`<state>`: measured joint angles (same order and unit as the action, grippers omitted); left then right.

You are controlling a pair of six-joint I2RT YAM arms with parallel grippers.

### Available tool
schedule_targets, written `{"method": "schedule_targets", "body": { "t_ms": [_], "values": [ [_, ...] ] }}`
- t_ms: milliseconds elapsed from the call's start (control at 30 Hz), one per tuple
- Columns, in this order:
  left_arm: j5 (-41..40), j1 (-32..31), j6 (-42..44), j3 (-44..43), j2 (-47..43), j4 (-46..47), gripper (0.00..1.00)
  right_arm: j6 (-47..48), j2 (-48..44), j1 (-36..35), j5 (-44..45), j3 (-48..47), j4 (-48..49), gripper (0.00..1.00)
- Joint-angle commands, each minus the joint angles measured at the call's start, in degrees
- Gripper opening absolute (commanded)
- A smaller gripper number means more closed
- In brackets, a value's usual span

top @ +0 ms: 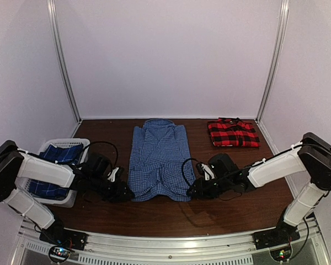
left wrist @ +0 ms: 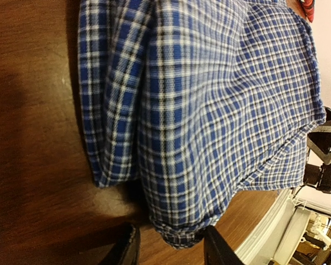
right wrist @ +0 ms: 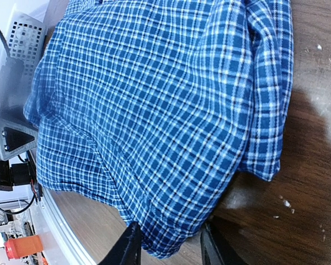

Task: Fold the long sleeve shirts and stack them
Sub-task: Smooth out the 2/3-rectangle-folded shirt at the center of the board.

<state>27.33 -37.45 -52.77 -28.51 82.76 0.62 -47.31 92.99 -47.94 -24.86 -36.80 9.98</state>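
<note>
A blue-and-white checked long sleeve shirt [top: 157, 160] lies lengthwise in the middle of the table, collar at the far end and sleeves folded in. My left gripper [top: 124, 194] is at its near left hem corner and my right gripper [top: 192, 193] is at its near right one. In the left wrist view the hem corner [left wrist: 176, 229] sits between the spread fingers of the left gripper [left wrist: 174, 248], touching only the right finger. The right gripper [right wrist: 170, 248] likewise stands open around its hem corner [right wrist: 165, 243]. A folded red-and-black plaid shirt [top: 233, 133] lies at the far right.
A white basket [top: 80, 144] at the left holds a darker blue plaid shirt [top: 55, 157], just behind my left arm. Metal rails run along the table's near edge [top: 171, 243]. White walls enclose the table on three sides.
</note>
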Motion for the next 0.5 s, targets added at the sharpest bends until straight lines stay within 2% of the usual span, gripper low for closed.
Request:
{"method": "schedule_targets", "body": {
  "t_ms": [0, 200, 333, 467],
  "values": [
    [1.62, -0.33, -1.10, -1.48, 0.25, 4.04, 0.33, -0.72, 0.26, -0.39, -0.86, -0.90, 2.03, 0.33],
    [2.66, -0.34, -3.67, -3.63, -1.82, 3.91, 0.09, -0.81, -1.12, -0.16, -0.24, -3.52, 0.83, 0.11],
    [2.26, -0.25, -4.20, -5.80, -4.29, 1.77, 0.01, -1.00, -2.29, 0.40, -0.06, -5.06, -0.15, 0.05],
    [1.71, 0.59, -4.16, -8.30, -5.65, 0.15, 0.00, -0.58, -3.25, 2.15, -0.12, -7.00, -1.09, 0.03]
  ]
}}
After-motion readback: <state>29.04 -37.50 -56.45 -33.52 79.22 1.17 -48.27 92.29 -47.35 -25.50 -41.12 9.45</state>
